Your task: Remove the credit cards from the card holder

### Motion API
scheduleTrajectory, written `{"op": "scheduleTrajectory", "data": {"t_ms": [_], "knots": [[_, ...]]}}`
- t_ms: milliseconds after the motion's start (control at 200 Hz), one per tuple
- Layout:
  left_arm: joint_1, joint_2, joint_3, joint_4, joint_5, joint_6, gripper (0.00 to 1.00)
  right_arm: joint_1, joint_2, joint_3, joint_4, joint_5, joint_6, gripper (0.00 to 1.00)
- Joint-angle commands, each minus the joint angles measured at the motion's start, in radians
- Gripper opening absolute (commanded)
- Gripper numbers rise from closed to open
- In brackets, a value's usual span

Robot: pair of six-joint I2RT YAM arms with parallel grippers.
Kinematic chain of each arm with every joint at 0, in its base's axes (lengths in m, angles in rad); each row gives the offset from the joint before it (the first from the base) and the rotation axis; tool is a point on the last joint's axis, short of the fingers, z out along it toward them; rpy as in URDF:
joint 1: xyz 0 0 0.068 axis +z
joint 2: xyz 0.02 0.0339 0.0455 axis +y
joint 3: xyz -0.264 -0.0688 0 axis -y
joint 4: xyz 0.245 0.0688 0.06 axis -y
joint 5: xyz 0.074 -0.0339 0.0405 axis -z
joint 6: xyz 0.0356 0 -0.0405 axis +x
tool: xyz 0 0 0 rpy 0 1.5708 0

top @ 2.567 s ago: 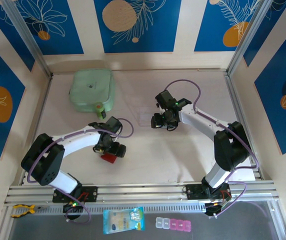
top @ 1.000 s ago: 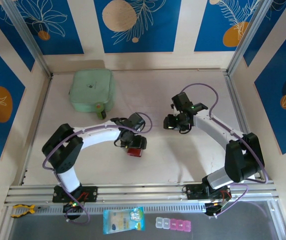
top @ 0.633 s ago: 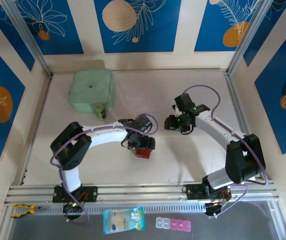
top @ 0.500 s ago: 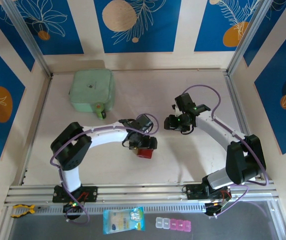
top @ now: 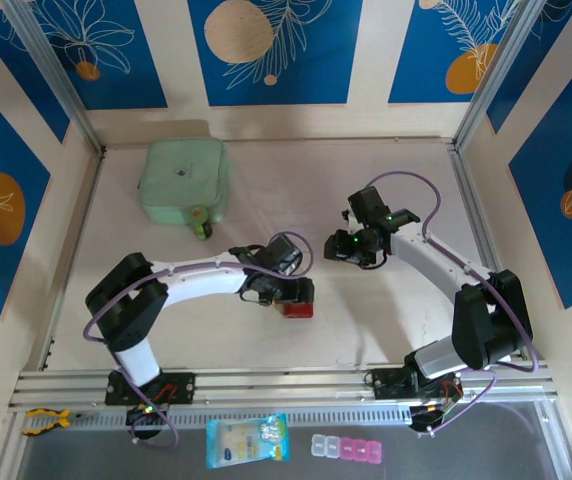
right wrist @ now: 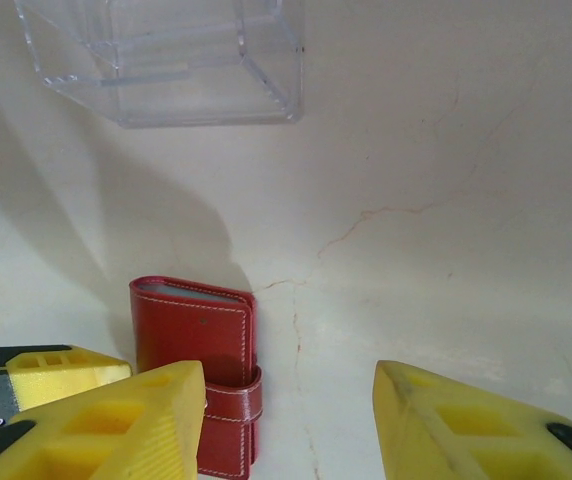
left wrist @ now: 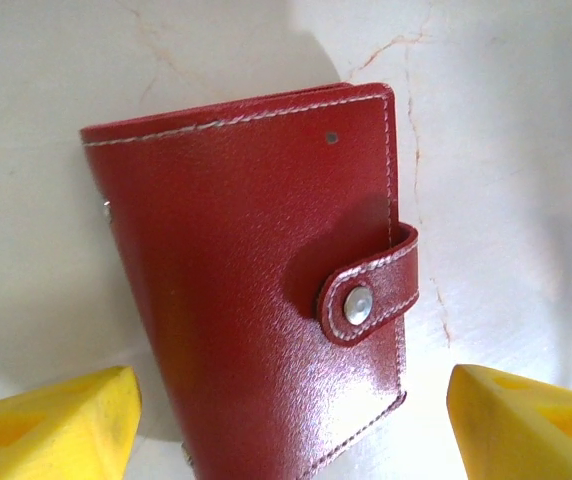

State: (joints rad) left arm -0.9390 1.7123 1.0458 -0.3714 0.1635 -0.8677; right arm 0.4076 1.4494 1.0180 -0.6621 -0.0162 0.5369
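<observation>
1. Compared with the picture from 2.6 s ago, the small flat red leather card holder with a snap tab lies further right, now near the middle of the pale bench. The left fingers have travelled right with it.
2. Over the last half second the holder has edged only slightly right, and the left elbow has swung outward to the left.
3. Left arm: the elbow is out to the left and the forearm reaches right across the bench, wrist over the holder.
4. The left fingers are spread on either side of the holder, not clamped. Bare bench shows on the tab side. Contact on the other side cannot be settled.
5. Right arm: the elbow is out to the right and the forearm is angled back and left. The right fingers are about half open with nothing between them, near the holder but apart from it.
6. The holder lies closed with the tab snapped, so its contents are hidden. Its lower edge is cut off in the left wrist view.
7. A clear plastic box is cropped by the frame top. A pale green pouch sits well apart at the far left.
</observation>
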Motion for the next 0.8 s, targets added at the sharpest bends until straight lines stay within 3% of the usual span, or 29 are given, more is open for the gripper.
{"op": "scheduleTrajectory", "data": {"t_ms": [0, 140, 350, 465, 665, 795], "knots": [[0.006, -0.071, -0.046, 0.058, -0.034, -0.024, 0.80, 0.029, -0.007, 0.008, -0.043, -0.040, 0.044, 0.48], [0.027, -0.139, -0.094, 0.079, -0.076, -0.031, 0.78, 0.077, -0.008, 0.007, -0.065, -0.027, 0.071, 0.47], [0.093, -0.239, -0.249, 0.251, -0.028, -0.068, 0.66, 0.172, 0.016, 0.007, -0.093, 0.024, 0.130, 0.47], [0.114, -0.262, -0.290, 0.302, -0.012, -0.071, 0.57, 0.233, 0.037, 0.008, -0.103, 0.068, 0.167, 0.45], [0.161, -0.304, -0.390, 0.439, 0.036, -0.113, 0.30, 0.310, 0.110, 0.036, -0.112, 0.107, 0.217, 0.42], [0.176, -0.326, -0.414, 0.440, 0.044, -0.105, 0.26, 0.355, 0.186, 0.078, -0.123, 0.129, 0.227, 0.41]]}}
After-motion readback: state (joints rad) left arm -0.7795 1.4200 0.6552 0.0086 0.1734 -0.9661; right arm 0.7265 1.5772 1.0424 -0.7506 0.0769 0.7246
